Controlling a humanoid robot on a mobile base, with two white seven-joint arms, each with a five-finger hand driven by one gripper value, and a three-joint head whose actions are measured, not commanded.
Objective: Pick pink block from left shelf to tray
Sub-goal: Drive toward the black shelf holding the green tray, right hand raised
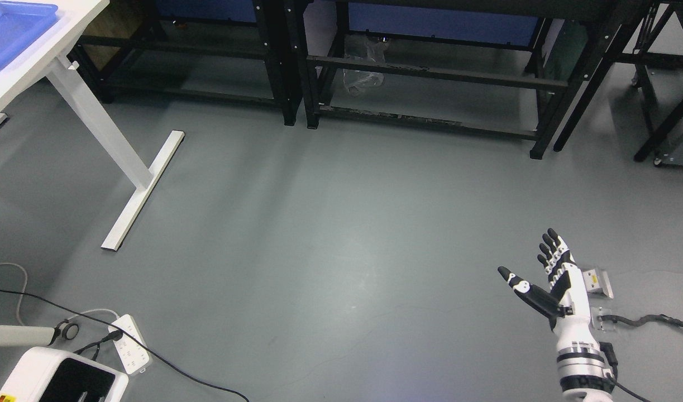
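blue tray [12, 30] cut by left edge, white table [67, 33] likewise

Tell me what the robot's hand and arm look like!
Only the right hand shows. It has white knuckle segments, black fingertips and a black thumb with a white round joint. The forearm is white, with grey and black rings nearer the bottom. A black cable runs along its side. The left arm is not in view.

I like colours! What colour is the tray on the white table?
The tray is blue, seen in the head view.
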